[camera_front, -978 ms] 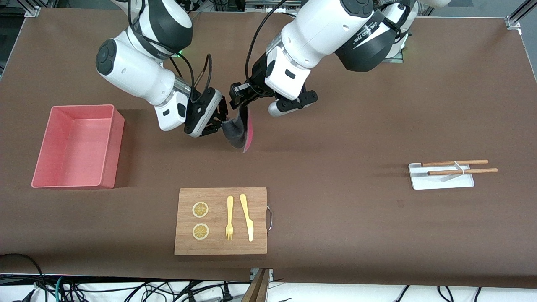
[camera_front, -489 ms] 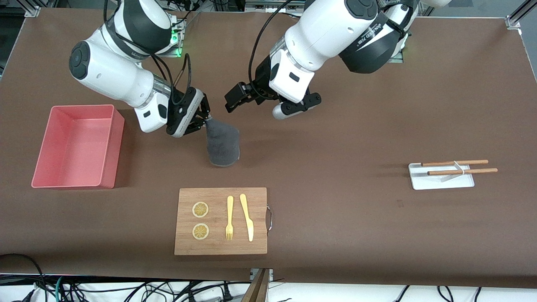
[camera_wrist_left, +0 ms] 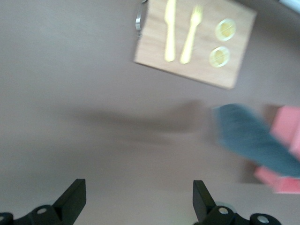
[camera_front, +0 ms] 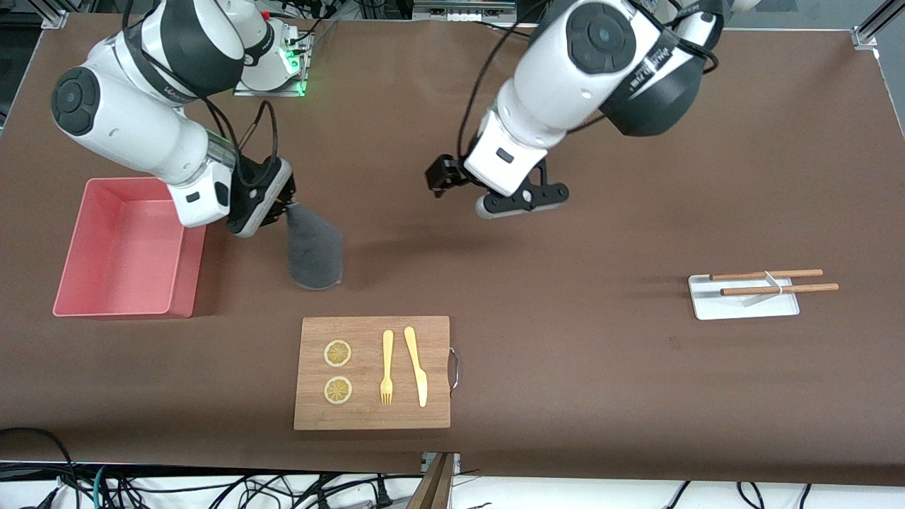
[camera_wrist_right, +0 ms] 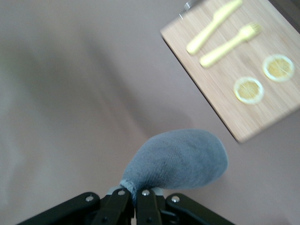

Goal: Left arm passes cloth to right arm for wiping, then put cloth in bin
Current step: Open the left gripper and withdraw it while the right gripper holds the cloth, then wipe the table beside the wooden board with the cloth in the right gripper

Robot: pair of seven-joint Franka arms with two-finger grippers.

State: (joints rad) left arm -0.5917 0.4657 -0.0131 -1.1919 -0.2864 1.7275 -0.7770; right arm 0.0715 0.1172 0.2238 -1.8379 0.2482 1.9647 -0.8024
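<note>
Brown matting covers the table. Nearest the front camera, a cutting board (camera_front: 372, 372) with fork (camera_front: 386, 367) and knife (camera_front: 416, 365) could snag a wiping cloth (camera_front: 313, 245), which hangs pinched in the right gripper (camera_front: 279, 210) beside the bin (camera_front: 126, 246). The left gripper (camera_front: 442, 178) hovers spread, empty, over bare matting.
</note>
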